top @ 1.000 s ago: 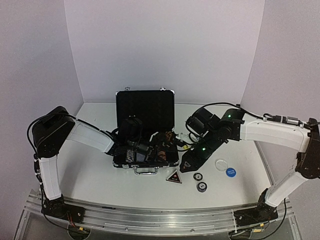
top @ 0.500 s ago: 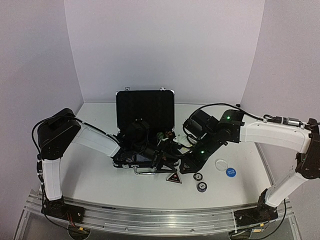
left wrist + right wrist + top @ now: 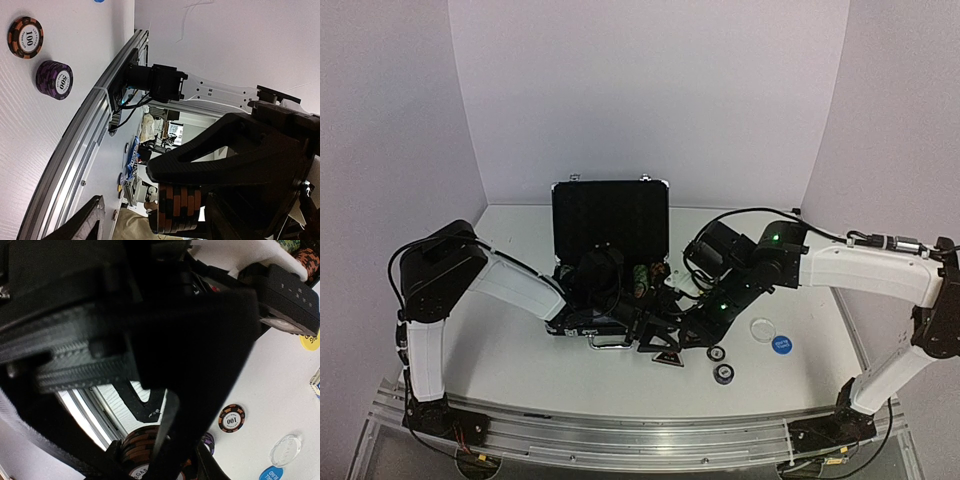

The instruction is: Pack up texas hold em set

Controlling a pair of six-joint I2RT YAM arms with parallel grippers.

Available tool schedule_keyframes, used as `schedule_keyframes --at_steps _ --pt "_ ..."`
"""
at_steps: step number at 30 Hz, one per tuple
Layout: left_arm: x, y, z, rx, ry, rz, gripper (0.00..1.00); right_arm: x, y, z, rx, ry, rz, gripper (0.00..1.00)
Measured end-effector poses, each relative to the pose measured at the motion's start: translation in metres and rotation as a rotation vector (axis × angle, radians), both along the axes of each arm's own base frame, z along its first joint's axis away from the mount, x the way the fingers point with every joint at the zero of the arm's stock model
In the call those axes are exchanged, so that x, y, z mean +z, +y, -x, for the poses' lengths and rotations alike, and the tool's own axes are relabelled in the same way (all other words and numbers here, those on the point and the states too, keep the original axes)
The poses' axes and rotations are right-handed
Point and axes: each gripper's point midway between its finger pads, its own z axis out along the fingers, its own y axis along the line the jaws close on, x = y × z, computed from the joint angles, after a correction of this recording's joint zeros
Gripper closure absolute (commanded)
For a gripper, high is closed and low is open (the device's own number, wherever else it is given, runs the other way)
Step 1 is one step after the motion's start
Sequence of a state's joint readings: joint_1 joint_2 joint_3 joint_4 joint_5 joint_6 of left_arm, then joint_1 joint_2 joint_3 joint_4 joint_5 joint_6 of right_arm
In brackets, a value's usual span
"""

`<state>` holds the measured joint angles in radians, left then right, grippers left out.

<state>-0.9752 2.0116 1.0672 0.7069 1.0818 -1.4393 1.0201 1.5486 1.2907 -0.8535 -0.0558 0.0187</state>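
Note:
The black silver-edged briefcase (image 3: 610, 222) stands open at the table's middle, with chips in its tray. My right gripper (image 3: 694, 333) (image 3: 160, 460) is shut on a stack of orange-and-black poker chips (image 3: 137, 447), holding it by the rims just in front of the case. My left gripper (image 3: 655, 337) (image 3: 162, 217) has come up to that same stack (image 3: 182, 210). Its jaws stand open on either side of the stack's faces, with a gap at the left finger (image 3: 90, 220). The dark triangular marker (image 3: 668, 358) lies below both grippers.
An orange 100 chip (image 3: 25, 37) (image 3: 231, 418) and a short purple stack (image 3: 54, 79) (image 3: 725, 373) lie on the table to the right of the marker. Farther right are a clear disc (image 3: 761, 328) and a blue disc (image 3: 782, 344). A yellow disc (image 3: 311, 341) lies near the case.
My left gripper has swung right, out over the case's front edge to the right gripper's chip stack, and its jaws have narrowed. The right gripper has barely moved, still holding the stack.

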Motion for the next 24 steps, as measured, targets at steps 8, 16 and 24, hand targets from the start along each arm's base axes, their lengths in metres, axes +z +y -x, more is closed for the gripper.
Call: schedule_keyframes --at_steps 8,16,24 --pt "0.0020 0.0002 0.0060 -0.046 -0.018 0.026 0.53 0.0007 0.0035 0.0056 0.020 0.015 -0.012 0.96" --pt "0.0088 -0.0036 0.0065 -0.072 -0.037 0.061 0.99 -0.0004 0.0032 0.0057 0.024 0.010 -0.006 0.95" --pt "0.0061 -0.0068 0.0028 -0.076 -0.093 0.039 1.00 -0.0006 0.0017 0.0001 0.009 -0.027 0.009 0.19"
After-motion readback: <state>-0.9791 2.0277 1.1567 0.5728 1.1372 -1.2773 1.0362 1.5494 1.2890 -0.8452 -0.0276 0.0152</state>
